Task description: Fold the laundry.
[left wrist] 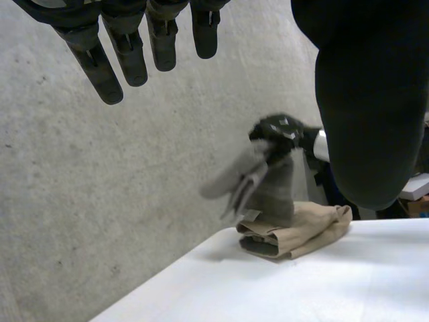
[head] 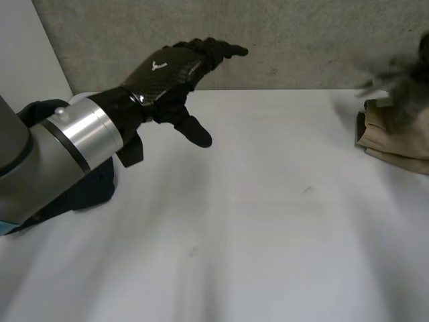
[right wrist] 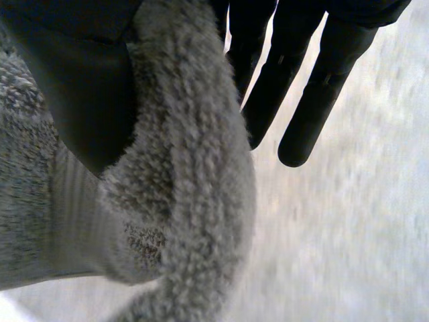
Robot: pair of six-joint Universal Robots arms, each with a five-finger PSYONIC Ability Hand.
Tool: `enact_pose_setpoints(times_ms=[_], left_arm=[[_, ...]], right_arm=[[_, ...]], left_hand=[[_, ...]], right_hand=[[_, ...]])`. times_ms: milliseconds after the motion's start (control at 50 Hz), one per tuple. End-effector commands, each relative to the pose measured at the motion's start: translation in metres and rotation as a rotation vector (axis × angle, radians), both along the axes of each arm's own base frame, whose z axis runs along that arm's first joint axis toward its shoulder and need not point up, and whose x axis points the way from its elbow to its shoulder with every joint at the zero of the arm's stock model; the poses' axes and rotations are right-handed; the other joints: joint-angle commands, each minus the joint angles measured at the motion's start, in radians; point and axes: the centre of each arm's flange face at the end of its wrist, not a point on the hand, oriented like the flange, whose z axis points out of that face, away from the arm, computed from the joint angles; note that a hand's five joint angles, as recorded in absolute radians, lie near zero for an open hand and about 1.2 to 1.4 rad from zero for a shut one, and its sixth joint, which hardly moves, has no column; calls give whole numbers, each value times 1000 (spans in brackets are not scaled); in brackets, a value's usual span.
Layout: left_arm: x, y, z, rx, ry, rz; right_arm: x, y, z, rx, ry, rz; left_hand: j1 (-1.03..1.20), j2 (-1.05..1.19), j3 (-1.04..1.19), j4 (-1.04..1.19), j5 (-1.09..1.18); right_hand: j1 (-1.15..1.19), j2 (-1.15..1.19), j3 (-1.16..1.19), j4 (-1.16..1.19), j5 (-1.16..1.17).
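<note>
The grey fluffy towel (right wrist: 181, 168) hangs in the air from the right hand (right wrist: 315, 80), above the far right corner of the white surface (head: 255, 221). In the right wrist view the thumb presses into the towel and the pile wraps around it, while the other fingers stand straight beside it; I judge this to be a pinch, not a loose drape. Just under the towel, a tan folded cloth (head: 395, 137) lies on the surface at that same corner.

The left hand (head: 167, 70) is raised over the far left part of the surface, well apart from both cloths. Its fingers are straight and a little spread, and they hold nothing.

The step in hand seems to be lowering the towel onto the tan folded cloth. To do it well, the towel should be laid down neatly there, on top of the tan cloth, and the right hand should then let go.

The towel's whole shape is hard to make out, its far end is hidden, and I cannot tell which edge is pinched.
</note>
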Motion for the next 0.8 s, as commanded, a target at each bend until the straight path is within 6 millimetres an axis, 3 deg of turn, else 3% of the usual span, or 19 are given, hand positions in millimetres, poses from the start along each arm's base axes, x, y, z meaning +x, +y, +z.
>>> enact_pose_setpoints(times_ms=[20, 100, 200, 220, 240, 260, 440, 540, 640, 680, 720, 780, 800], left_arm=[[-7, 2, -21, 39, -26, -19], [-8, 3, -26, 43, -41, -23], [-10, 3, -25, 26, -47, -25], [-10, 4, -24, 24, -46, -26], [-10, 4, -23, 19, -45, -26], [-10, 4, -22, 18, -44, -28], [-8, 16, -8, -1, -34, -35], [-5, 20, -5, -3, -28, -32], [-1, 25, -1, -19, -19, -18], [-1, 26, 4, -36, -7, -11], [0, 24, 9, -55, 7, 0], [1, 20, 23, -92, 52, 42], [1, 18, 28, -100, 67, 58]], right_arm=[[-78, -22, -122, 196, 77, -22], [-95, -16, -150, 252, 128, -41], [-89, -10, -146, 262, 156, 18], [-89, -9, -143, 260, 153, 16], [-90, -8, -134, 251, 144, 4], [-91, -8, -130, 247, 143, -8], [-99, 16, -72, 250, 108, -97], [-121, 33, -46, 299, 106, -166], [-166, 44, -16, 405, 257, -481], [-175, 45, -5, 416, 315, -591], [-183, 44, 20, 366, 389, -732], [-172, 38, 50, 234, 401, -751], [-160, 36, 72, 122, 391, -735]], left_hand=[[15, -34, -38, -28, -49], [15, -34, -38, -28, -49], [15, -34, -38, -28, -49], [15, -34, -38, -28, -49], [15, -34, -38, -28, -49], [15, -34, -38, -28, -49], [15, -34, -38, -28, -49], [15, -34, -38, -28, -49], [15, -34, -38, -28, -49], [15, -34, -38, -28, -49], [15, -34, -38, -28, -49], [15, -34, -38, -28, -49], [15, -34, -38, -28, -49]], right_hand=[[301, 224, 207, 198, 670], [301, 224, 207, 198, 670], [301, 224, 207, 198, 670], [7, -70, -87, -96, 376], [-880, -957, -974, -983, -510], [-921, -998, -1015, -1024, -552], [-921, -998, -1015, -1024, -552], [-921, -998, -1015, -1024, -552], [-921, -998, -1015, -1024, -552], [-921, -998, -1015, -1024, -552], [-921, -998, -1015, -1024, -552], [-921, -998, -1015, -1024, -552], [-921, -998, -1015, -1024, -552]])
